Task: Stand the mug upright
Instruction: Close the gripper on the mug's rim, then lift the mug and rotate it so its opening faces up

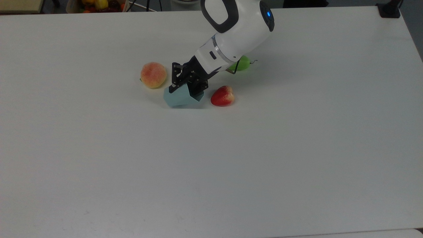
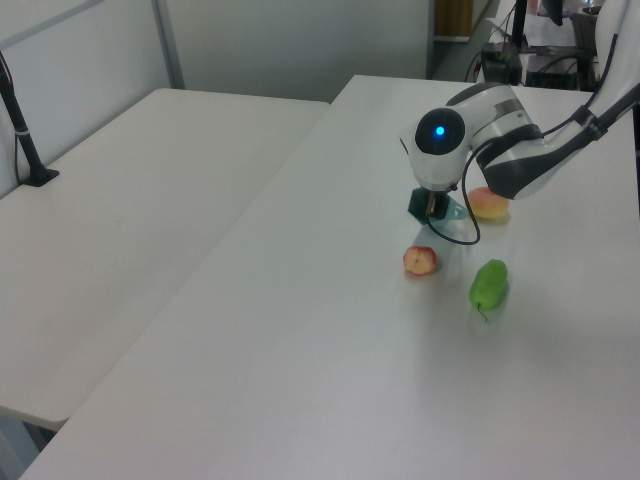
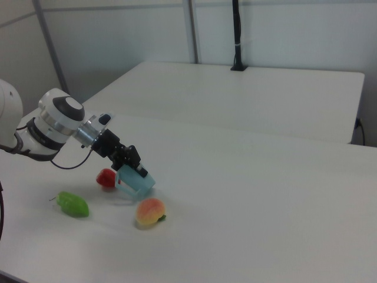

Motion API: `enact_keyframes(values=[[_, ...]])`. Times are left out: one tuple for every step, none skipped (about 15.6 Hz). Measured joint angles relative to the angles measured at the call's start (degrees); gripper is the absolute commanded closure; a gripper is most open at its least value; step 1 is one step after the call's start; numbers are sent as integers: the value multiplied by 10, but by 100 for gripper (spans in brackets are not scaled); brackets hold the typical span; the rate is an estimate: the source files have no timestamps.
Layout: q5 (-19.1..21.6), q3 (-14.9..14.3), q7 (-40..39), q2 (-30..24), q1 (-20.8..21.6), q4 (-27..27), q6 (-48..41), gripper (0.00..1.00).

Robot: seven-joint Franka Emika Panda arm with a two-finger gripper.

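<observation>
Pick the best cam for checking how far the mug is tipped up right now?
Right view. It shows the mug side-on, tilted in the gripper, with its shadow on the table below. In the top view the mug shows foreshortened from above. In the left view the arm covers most of it.

In the top view, the gripper [image 1: 186,88] clamps the tilted pale blue mug [image 1: 181,97] on the white table [image 1: 211,165], between a peach [image 1: 153,75] and a red fruit [image 1: 222,96], a green fruit [image 1: 243,63] behind the arm.
</observation>
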Motion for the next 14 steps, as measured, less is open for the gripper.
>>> enact_keyframes(values=[[21,0,0,0,-2,7,1,100],[43,0,-4,0,-4,15,2,100],[75,0,-11,-2,-6,29,2,100],[107,-1,-24,-5,-9,43,2,100],[140,-2,-38,-8,-11,56,2,100],[180,-6,-59,-13,-14,72,2,100],[226,-14,-87,-21,-16,89,1,100],[264,-23,-112,-28,-19,103,-2,100],[304,-34,-137,-36,-20,118,-8,100],[343,-46,-160,-44,-21,132,-17,100],[383,-59,-184,-50,-22,144,-27,100],[426,-74,-212,-55,-22,152,-36,100],[469,-92,-247,-58,-23,157,-38,100],[508,-112,-285,-59,-24,161,-38,100]])
